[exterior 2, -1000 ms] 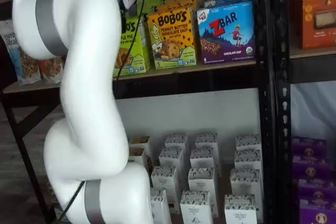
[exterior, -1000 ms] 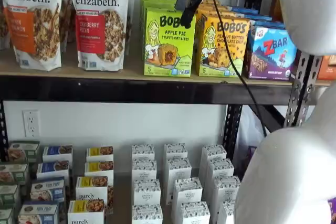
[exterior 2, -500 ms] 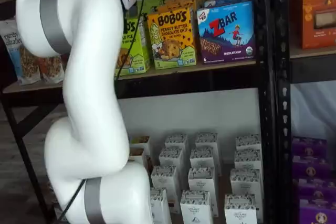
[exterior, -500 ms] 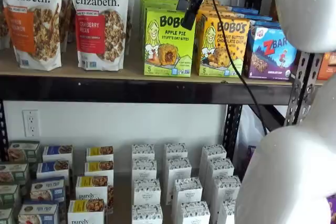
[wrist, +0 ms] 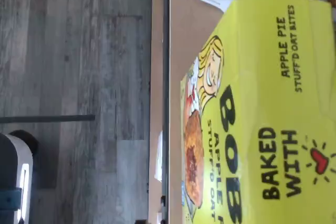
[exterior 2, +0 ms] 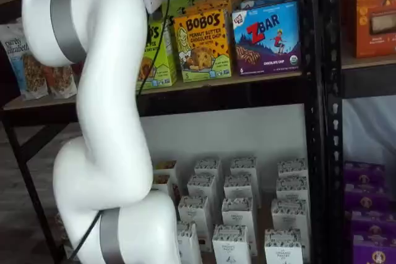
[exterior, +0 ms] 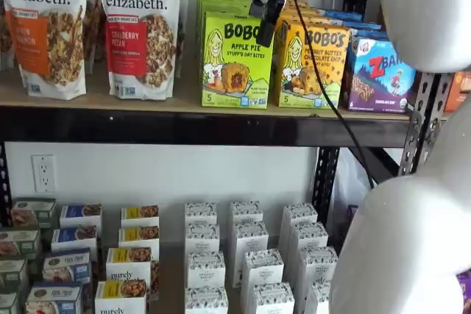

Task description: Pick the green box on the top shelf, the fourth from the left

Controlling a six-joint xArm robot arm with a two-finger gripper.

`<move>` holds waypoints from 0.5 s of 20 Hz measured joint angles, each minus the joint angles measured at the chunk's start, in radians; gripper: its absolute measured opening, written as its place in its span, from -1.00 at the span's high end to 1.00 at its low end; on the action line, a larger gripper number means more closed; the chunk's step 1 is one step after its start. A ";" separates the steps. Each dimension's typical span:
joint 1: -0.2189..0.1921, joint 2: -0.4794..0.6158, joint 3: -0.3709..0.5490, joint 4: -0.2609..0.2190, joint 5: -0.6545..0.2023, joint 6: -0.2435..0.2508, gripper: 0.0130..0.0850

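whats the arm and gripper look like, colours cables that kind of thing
The arm is glossy white with rounded, bulging links and grey bands at its joints. The gripper has a white body with black fingers; only a side-on sight of them shows in a shelf view. A thin black cable hangs down from the gripper's body.

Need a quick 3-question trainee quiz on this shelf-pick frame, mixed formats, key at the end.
1. True or false: the gripper hangs in front of the green box on the top shelf.
2. Which box stands directly right of the green box in a shelf view? A) blue Zbar box B) yellow-orange Bobo's box C) granola bag
3. Fill in: the wrist view shows the green box's top panel, printed "BAKED ____".

Key: 1 true; 2 B; 3 WITH
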 joint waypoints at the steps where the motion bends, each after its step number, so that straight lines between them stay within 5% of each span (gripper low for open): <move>1: 0.002 -0.001 0.004 -0.003 -0.003 0.001 -1.00; 10: 0.013 -0.014 0.046 -0.006 -0.037 0.007 -1.00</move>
